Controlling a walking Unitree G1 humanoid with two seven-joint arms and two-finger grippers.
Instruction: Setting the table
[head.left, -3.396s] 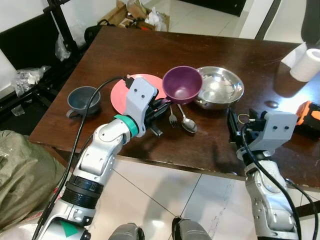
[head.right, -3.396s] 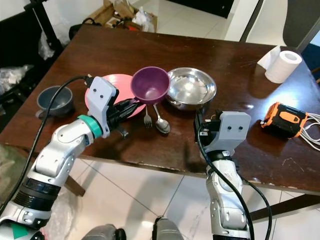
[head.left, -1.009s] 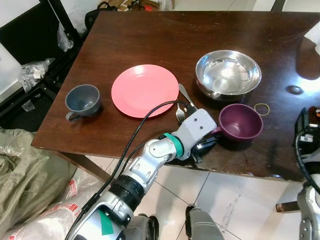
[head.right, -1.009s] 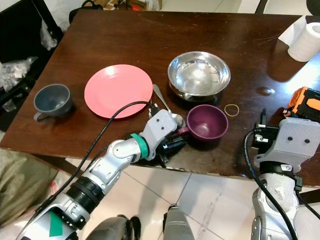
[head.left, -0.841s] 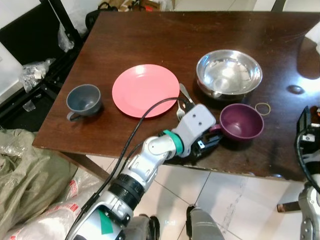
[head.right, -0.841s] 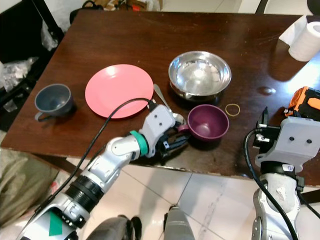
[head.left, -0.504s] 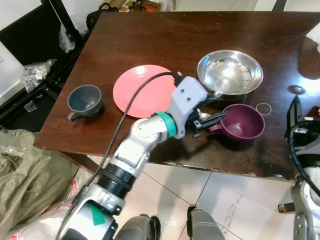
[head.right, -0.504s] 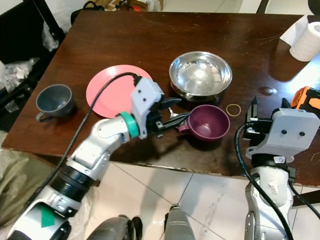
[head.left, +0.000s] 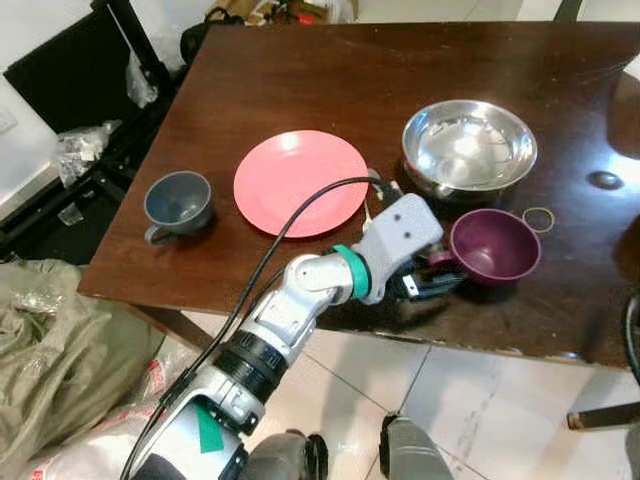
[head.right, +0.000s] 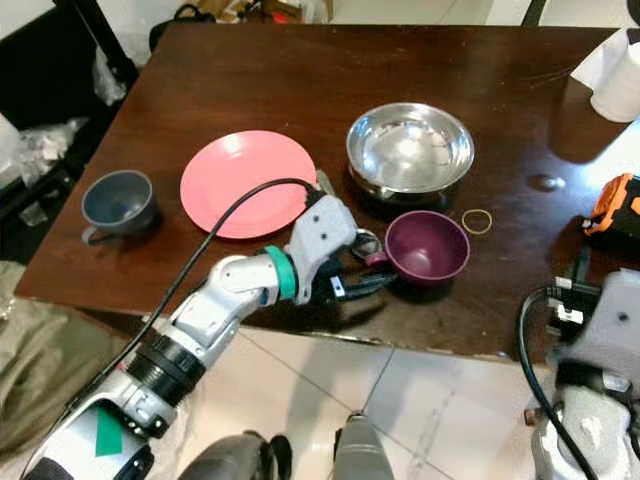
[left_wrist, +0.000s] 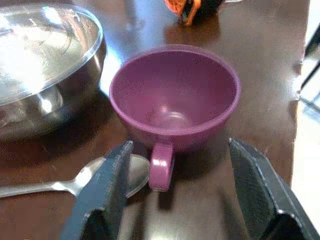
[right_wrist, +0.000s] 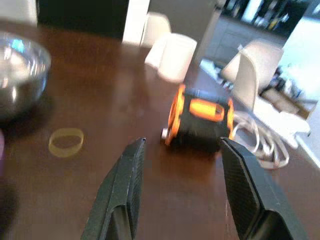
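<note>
The small purple plastic cup (head.left: 494, 245) is seen standing upright near the table's front edge, at five o'clock from the round steel bowl (head.left: 469, 148), its handle turned toward the left gripper (left_wrist: 175, 187). That gripper's fingers are spread wide on either side of the handle, nothing being held. The cup's placing is judged to be the step in hand; next, a closing on the handle or a withdrawal is called for. One pink round plate (head.left: 301, 182), one grey cup (head.left: 177, 200) at nine o'clock of it, one spoon (left_wrist: 75, 182) and one rubber band (head.right: 477, 221) are counted. The right gripper (right_wrist: 180, 165) is held open before an orange-and-black device (right_wrist: 200, 120).
</note>
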